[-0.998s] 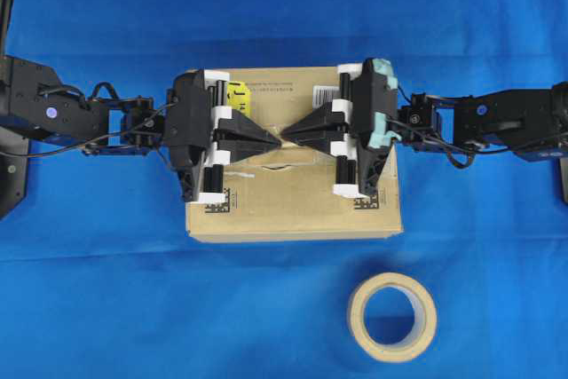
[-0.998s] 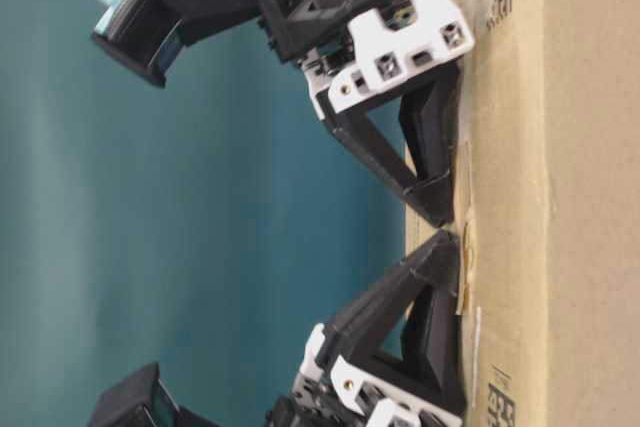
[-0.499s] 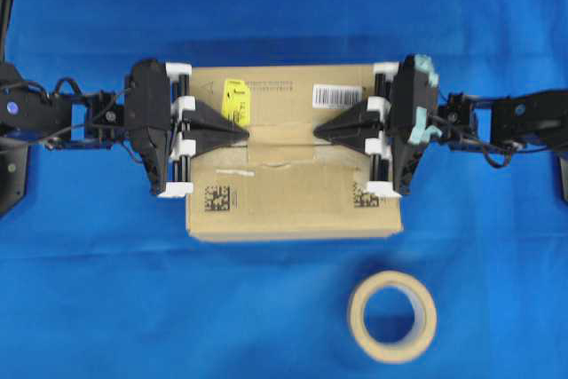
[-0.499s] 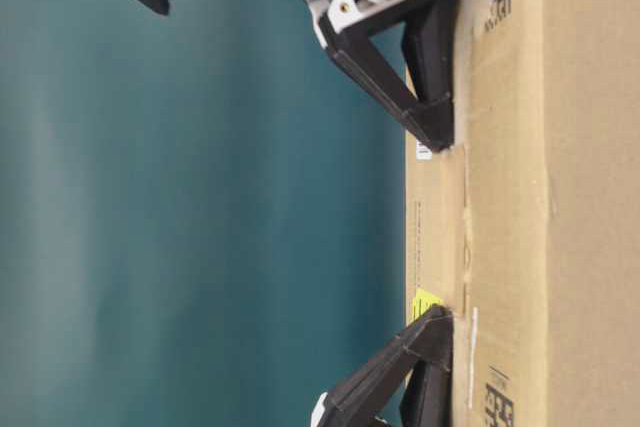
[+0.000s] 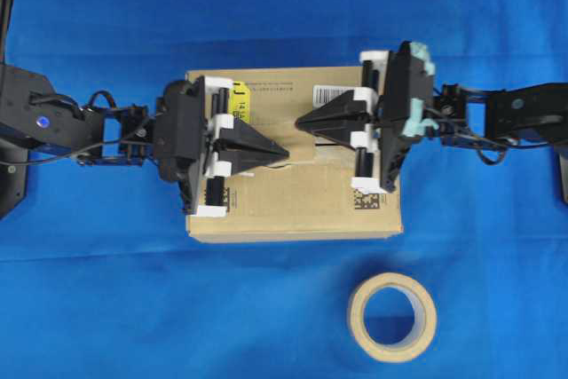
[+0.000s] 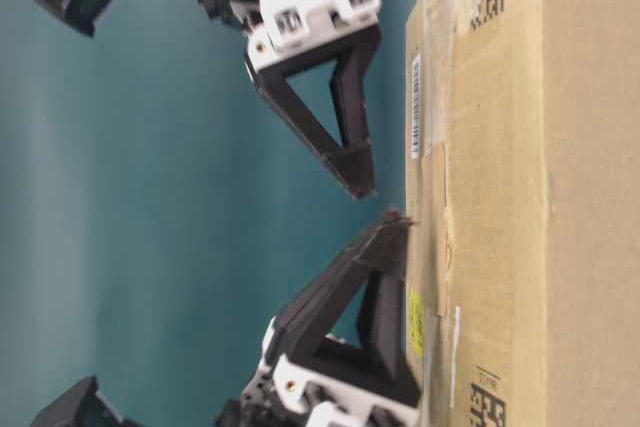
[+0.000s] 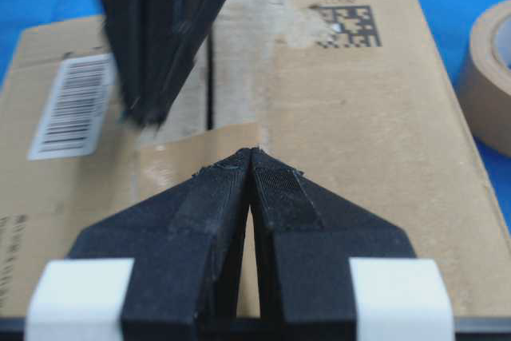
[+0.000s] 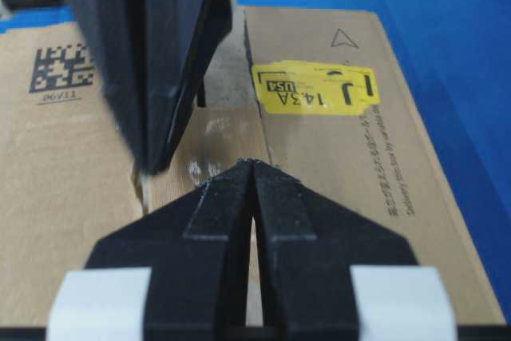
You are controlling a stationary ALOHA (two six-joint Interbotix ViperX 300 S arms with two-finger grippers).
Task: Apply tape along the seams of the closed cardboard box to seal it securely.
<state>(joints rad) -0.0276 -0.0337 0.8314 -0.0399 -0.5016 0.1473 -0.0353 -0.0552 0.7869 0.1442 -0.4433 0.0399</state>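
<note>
The tape looks thin and floppy (paper), so it's best pressed flat along the seams; both grippers are seen closed, nothing held

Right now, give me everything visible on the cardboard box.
The cardboard box is a brown corrugated carton, closed, lying flat on the blue cloth. Its top carries a yellow sticker, a white barcode label and black square codes near two corners. A dark seam runs between the flaps, edged with pale torn remnants; a tan tape strip crosses it. The shut left gripper has its tip a little above the top; the right gripper hangs above it.
</note>
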